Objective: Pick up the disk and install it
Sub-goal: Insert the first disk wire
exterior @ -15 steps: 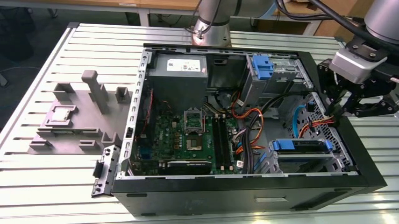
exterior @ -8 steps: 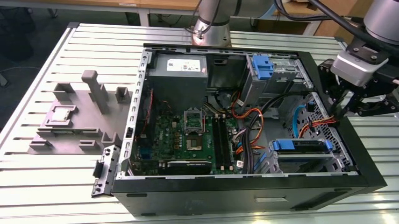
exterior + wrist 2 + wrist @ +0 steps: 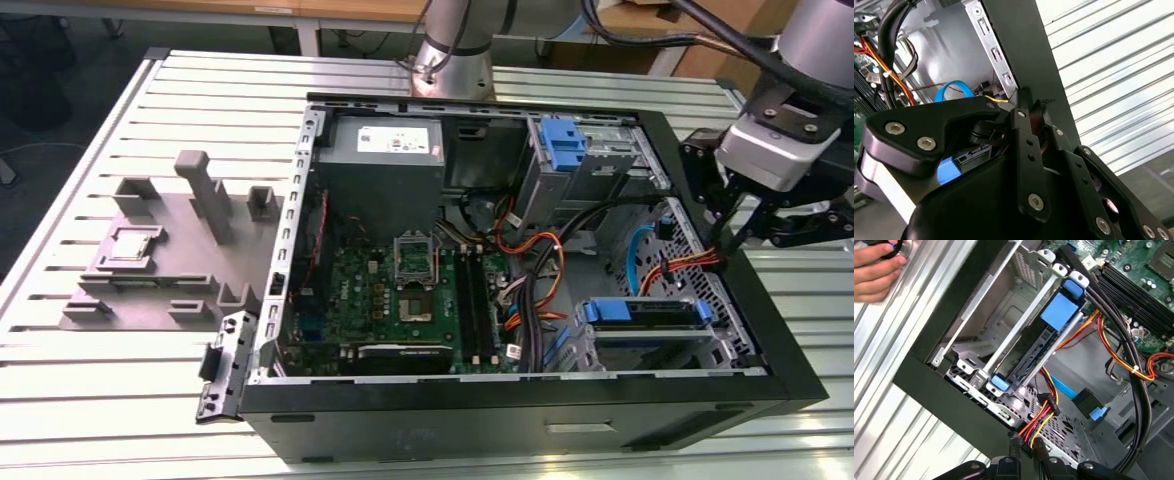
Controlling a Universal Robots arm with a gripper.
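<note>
— Found the disk [image 3: 643, 322] yet?

— Lying flat at the corner of the open computer case [image 3: 507, 405], on the exterior view's right, hard by the near wall. Black, with a blue bracket round the edge. Seen edge-on in the first wrist view, tucked between the rails of a metal cage [image 3: 1024, 315].

— And the claw [image 3: 721, 240]?

— Hanging over the case's wall on the exterior view's right, above the disk and apart from it. Drawn shut, or very nearly, with nothing gripped. Touching nothing. In the first wrist view, poised low over a bundle of red, yellow and black wires [image 3: 1044, 412].

— Which way to the disk, then?

— Down into the case and along that wall toward the near corner; in the exterior view, downward and a little to the left of the claw. Near, yet parted from it by the wire bundle.

— Long axis?

— Running across the exterior view, left to right, alongside the near wall. So roughly square to the line from claw to disk, with one short end turned toward the claw's wall. Judged so, at least.

— Anything else close?

— A person's hand [image 3: 876, 270] outside the case, over the slatted table [image 3: 107, 400], well apart from the claw.

— Picked up?

— Not yet, by the look of things: no grip on the disk, and seated in its cage.
</note>
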